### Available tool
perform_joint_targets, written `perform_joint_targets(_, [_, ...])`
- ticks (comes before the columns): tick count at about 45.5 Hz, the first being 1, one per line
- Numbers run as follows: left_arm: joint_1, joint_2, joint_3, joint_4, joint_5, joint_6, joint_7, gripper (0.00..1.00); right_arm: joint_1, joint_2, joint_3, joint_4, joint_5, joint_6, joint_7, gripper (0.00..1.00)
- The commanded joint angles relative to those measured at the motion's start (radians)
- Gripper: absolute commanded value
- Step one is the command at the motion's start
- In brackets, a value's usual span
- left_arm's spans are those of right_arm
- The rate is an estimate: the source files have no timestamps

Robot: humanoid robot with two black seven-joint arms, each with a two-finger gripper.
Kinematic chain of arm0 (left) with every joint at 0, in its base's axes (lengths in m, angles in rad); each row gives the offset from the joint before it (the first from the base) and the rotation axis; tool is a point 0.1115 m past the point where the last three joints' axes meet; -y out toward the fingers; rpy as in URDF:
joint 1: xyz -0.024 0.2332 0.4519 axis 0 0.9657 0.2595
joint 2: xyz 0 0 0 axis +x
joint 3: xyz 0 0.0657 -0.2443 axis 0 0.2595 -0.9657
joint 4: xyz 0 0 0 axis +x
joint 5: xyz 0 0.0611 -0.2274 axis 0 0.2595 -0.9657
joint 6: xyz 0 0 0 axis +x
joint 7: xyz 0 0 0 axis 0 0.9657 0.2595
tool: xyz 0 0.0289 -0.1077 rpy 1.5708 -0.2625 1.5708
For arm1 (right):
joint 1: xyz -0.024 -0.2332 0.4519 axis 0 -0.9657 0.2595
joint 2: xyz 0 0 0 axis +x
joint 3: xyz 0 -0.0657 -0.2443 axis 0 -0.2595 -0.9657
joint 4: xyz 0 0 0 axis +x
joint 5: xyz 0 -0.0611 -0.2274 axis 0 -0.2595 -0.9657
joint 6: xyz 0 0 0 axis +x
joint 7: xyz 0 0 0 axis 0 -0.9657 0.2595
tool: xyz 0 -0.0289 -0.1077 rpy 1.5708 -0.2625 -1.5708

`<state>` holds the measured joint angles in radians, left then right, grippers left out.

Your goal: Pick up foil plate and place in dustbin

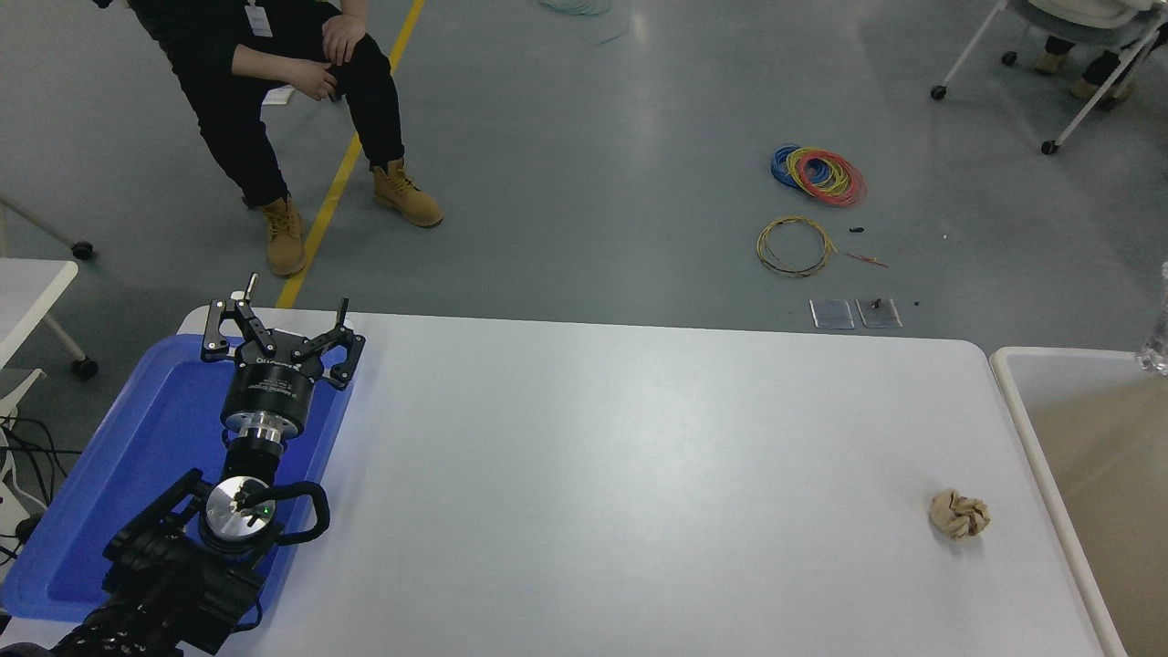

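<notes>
Peeking at right edge: foil plate [1159,333] sliver above dustbin [1022,429].

The table [620,474] is plain white, the tray [137,456] at its left edge bright blue. A black gripper [278,328] sits over the tray, with a silver ring on its wrist. The dustbin [1017,401] has a white rim and a beige inside. A crumpled paper ball [959,515] is tan. At the right edge shows a sliver of shiny silver foil plate [1158,342]. On the grey floor lie wire coils [818,173] — blue, red, yellow — and a yellow line [351,151] runs past tan boots [406,196]
</notes>
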<state>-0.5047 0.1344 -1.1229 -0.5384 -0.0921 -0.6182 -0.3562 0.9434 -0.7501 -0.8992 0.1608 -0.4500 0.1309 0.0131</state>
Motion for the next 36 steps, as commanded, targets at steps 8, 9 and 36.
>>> perform_joint_targets(8, [0.0, 0.001, 0.0, 0.0, 0.0, 0.0, -0.001, 1.0, -0.236, 0.078, 0.163, -0.069, 0.007, -0.097, -0.005, 0.0])
perform_joint_targets(9, [0.0, 0.001, 0.0, 0.0, 0.0, 0.0, 0.0, 1.0, -0.245, 0.081, 0.172, -0.069, 0.005, -0.1, -0.005, 0.0])
perform_joint_targets(36, [0.0, 0.001, 0.0, 0.0, 0.0, 0.0, 0.0, 1.0, -0.359, 0.149, 0.27, -0.069, 0.005, -0.152, -0.005, 0.0])
